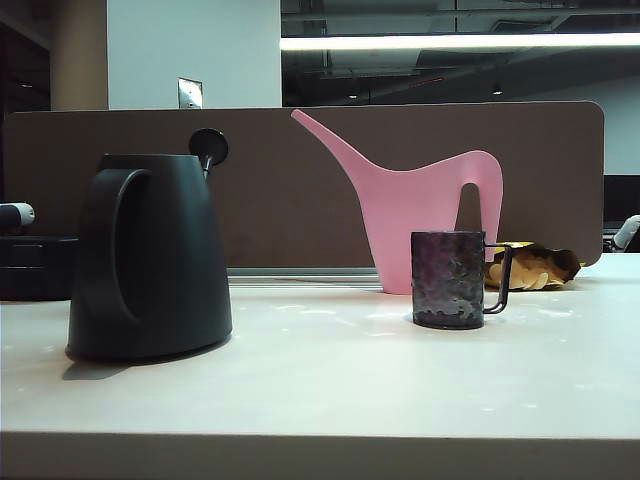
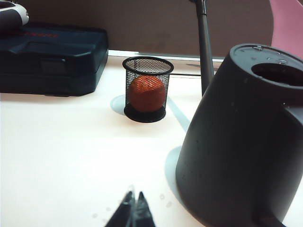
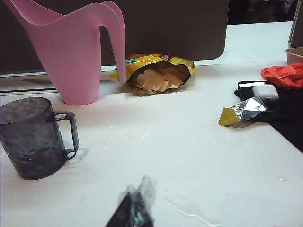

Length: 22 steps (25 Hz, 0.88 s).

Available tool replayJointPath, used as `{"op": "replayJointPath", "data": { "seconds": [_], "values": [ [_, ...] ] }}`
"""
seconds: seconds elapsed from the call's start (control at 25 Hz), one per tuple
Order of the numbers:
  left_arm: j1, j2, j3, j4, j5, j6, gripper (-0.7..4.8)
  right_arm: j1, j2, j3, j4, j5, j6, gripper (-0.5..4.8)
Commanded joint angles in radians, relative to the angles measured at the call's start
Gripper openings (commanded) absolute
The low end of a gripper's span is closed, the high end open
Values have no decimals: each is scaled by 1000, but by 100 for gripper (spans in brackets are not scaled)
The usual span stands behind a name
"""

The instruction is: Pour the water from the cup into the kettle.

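The black kettle stands upright on the left of the table, its long thin spout rising behind it to a round sprinkler head. From the left wrist, the kettle fills one side, its round top hole uncovered. The small dark dimpled cup stands upright right of centre, handle pointing right. In the right wrist view the cup sits a little ahead and to one side. My left gripper is shut and empty, beside the kettle's base. My right gripper is shut and empty, apart from the cup. Neither gripper shows in the exterior view.
A pink watering can stands just behind the cup. An open snack bag lies beside it. A mesh cup with an orange ball and a dark case lie beyond the kettle. A foil wrapper and orange cloth lie off to the side.
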Motion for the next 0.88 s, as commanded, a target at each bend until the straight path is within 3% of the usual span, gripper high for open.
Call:
{"op": "replayJointPath", "data": {
  "seconds": [0.04, 0.52, 0.68, 0.88],
  "values": [
    [0, 1, 2, 10, 0, 1, -5, 0, -2, 0, 18, -2, -2, -5],
    [0, 0, 2, 11, 0, 0, -5, 0, -2, 1, 17, -2, 10, -6],
    [0, 1, 4, 10, 12, 0, -5, 1, -2, 7, 15, -65, 10, -6],
    [0, 0, 4, 10, 150, 1, -5, 2, 0, 92, -92, -90, 13, -6]
  ]
}}
